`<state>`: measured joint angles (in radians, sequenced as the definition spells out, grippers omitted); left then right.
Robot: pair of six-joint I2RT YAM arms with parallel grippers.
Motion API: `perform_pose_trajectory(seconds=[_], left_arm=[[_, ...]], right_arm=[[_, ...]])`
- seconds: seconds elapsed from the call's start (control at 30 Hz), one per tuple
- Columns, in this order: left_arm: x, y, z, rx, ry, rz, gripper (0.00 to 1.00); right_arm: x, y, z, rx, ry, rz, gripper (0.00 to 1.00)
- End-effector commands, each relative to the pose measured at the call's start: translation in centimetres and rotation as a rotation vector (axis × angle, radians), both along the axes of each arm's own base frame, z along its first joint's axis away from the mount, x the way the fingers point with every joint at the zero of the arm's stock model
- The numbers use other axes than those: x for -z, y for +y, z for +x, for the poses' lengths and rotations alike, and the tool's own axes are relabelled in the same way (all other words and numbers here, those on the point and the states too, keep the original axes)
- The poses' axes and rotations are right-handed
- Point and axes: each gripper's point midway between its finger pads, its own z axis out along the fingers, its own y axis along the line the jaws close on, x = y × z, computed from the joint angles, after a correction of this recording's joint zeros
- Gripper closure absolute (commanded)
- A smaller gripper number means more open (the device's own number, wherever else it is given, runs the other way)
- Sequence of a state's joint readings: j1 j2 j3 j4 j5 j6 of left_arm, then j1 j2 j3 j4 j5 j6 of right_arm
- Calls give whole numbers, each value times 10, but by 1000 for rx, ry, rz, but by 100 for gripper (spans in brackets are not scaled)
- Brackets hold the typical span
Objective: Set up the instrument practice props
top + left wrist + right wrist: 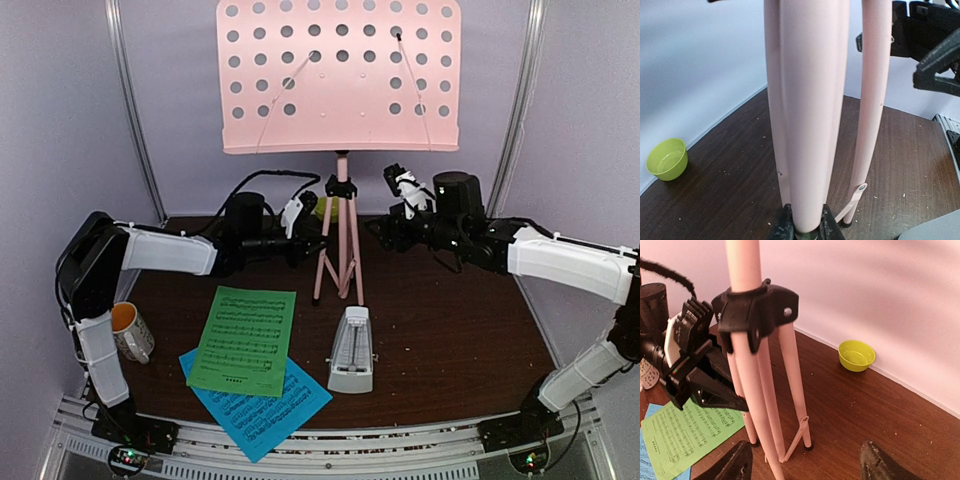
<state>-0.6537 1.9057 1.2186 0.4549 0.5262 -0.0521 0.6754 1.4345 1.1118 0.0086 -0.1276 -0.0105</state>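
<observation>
Pink music stand [330,130] upright, centre frame: left gripper [805,230] pinches a leg [810,125], right gripper [807,465] spread. Your next move: keep the left grip, close the right gripper on the stand too.

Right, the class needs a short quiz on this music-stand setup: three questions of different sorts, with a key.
1. True or false: the green sheet lies under the blue sheet.
2. Which gripper clamps the music stand by a leg: A left, B right, C neither?
3. What stands just right of the sheets?
Key: 1 false; 2 A, the left gripper; 3 the metronome.
</observation>
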Motion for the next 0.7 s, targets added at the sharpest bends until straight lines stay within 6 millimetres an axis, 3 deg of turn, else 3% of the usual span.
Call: perform_pose_trajectory(seconds=[0.0,0.17,0.4,0.5,0.6,0.67], left_arm=[[13,19,21,-108,54,35,100],[11,17,19,-98,35,50,100],[9,9,15,-96,-13,85,100],[6,9,16,-99,-16,83,100],[1,9,17,-102,-26,85,100],[-2,9,18,-102,-31,85,100]], right_arm=[[10,-7,-11,-16,-41,73,21],[63,7,-15,-111,30,16,20],[92,41,13,-175,45,-37,13],[102,52,22,-209,51,-77,21],[107,55,22,-227,47,-95,40],[108,53,20,-227,45,-96,47]])
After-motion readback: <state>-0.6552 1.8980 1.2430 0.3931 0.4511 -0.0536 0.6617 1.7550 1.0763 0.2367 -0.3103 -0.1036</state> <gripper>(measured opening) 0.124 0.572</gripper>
